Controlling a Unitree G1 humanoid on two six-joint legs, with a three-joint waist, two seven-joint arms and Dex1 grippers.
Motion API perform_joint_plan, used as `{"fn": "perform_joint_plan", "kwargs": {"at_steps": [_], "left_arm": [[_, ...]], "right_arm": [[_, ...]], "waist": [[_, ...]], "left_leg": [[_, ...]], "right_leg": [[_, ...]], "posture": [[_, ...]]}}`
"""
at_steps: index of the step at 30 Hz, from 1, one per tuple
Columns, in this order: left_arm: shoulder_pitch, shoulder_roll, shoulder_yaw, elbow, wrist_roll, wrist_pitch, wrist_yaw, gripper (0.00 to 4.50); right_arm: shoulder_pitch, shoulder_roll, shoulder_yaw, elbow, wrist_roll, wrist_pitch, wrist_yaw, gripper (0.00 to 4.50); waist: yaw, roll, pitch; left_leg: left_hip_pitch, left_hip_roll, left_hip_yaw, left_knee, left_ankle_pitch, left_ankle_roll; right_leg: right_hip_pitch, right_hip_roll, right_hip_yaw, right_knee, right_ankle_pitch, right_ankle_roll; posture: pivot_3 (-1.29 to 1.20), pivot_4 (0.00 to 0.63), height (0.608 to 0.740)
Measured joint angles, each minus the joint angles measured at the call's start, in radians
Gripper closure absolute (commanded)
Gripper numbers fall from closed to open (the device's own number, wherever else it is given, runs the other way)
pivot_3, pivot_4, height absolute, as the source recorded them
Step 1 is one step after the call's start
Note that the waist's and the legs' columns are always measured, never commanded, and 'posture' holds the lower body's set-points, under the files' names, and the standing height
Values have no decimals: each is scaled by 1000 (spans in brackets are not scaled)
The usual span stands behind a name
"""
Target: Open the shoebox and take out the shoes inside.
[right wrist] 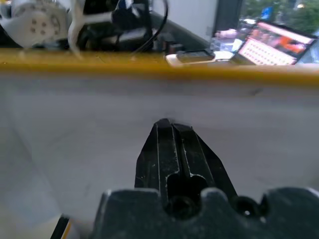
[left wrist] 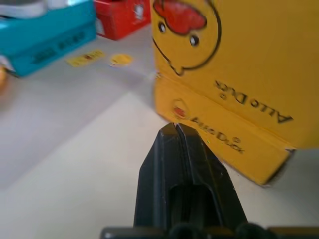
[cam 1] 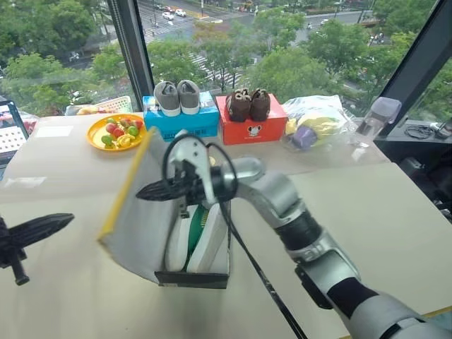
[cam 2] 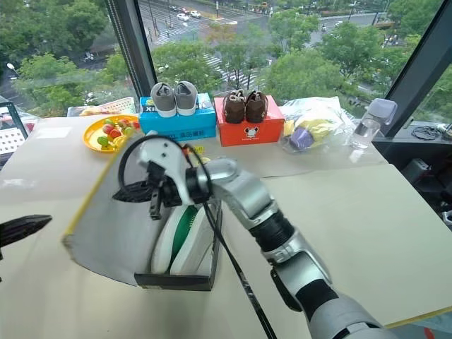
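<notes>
- The right gripper point(cam 1: 145, 191) has its two black fingers pressed together, holding nothing, and their tips lie against the white underside of the raised lid point(cam 1: 138, 212), pushing it open toward the left.
- The left gripper point(cam 1: 60, 221) is also pinched shut and empty, hanging apart from the box on its outer, yellow side.
- The shoebox point(cam 1: 194, 277) sits near the front of the table point(cam 1: 367, 205), its lid tipped up steeply, so I'd call the opening all but done.
- The green shoes point(cam 1: 196, 240) lie side by side inside the box, white soles showing; neither has been lifted out.
- What's left, to my eye: get the lid to stay back, then pick out both shoes.
</notes>
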Motion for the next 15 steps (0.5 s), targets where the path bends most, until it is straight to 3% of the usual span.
{"fn": "perform_joint_plan", "kwargs": {"at_steps": [7, 15], "left_arm": [[-4, 24, 69, -3, -10, 39, 14, 4490], [-39, 70, 64, -56, -36, 73, 6, 4490]], "right_arm": [[-4, 92, 136, 316, -172, -199, 24, 4500], [34, 107, 100, 313, -201, -231, 28, 4500]], "waist": [[0, -2, -1], [-4, -2, -1]], "left_leg": [[-1, 0, 0, 0, 2, -3], [0, 0, -1, -2, 3, -6]], "right_leg": [[0, 0, 0, -1, -1, -1], [0, -1, -1, 0, 0, -1]], "posture": [[0, 150, 731], [0, 150, 731]]}}
